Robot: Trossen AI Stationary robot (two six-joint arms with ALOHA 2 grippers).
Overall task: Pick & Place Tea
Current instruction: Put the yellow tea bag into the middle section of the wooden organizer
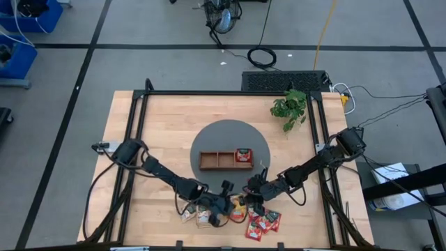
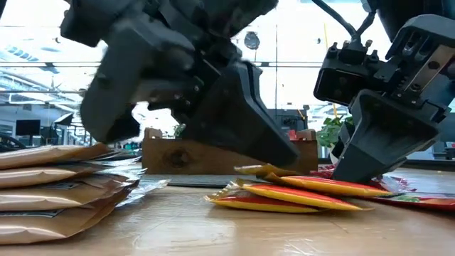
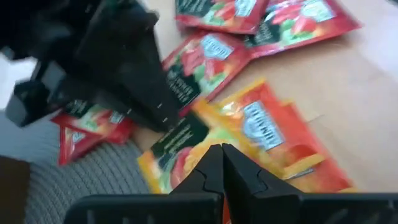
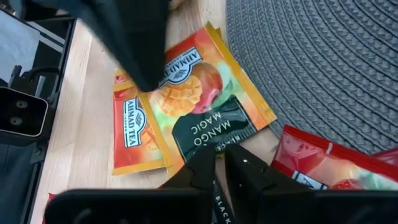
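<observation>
Several orange tea sachets (image 1: 238,209) lie stacked on the wood near the table's near edge, dark labels up (image 4: 205,127). Red sachets (image 1: 263,222) lie to their right and tan ones (image 1: 195,213) to their left. My left gripper (image 3: 221,152) is shut, its tips down on the orange pile. My right gripper (image 4: 221,158) stands opposite, at the dark-label edge of the top orange sachet (image 4: 199,106), with a narrow gap between its fingers. One red sachet (image 1: 242,155) lies in the right compartment of the wooden tray (image 1: 216,160). My left gripper comes slanting down from the table's left, and its shut fingertips (image 2: 284,160) meet the top orange sachet (image 2: 313,186) at its edge, by the logo. That sachet lies on the other orange ones on the table. Whether any foil sits between the tips does not show. My right gripper comes slanting down from the table's right. One fingertip (image 3: 166,118) rests on the dark label of the top orange sachet (image 3: 186,134). Nothing shows pinched in the narrow gap, and the sachet lies flat.
The tray sits on a round grey woven mat (image 1: 230,136) just beyond the sachets, and the mat's rim (image 4: 323,62) lies close to my right gripper. A small green plant (image 1: 291,106) stands at the far right. Black frame rails border the table on both sides.
</observation>
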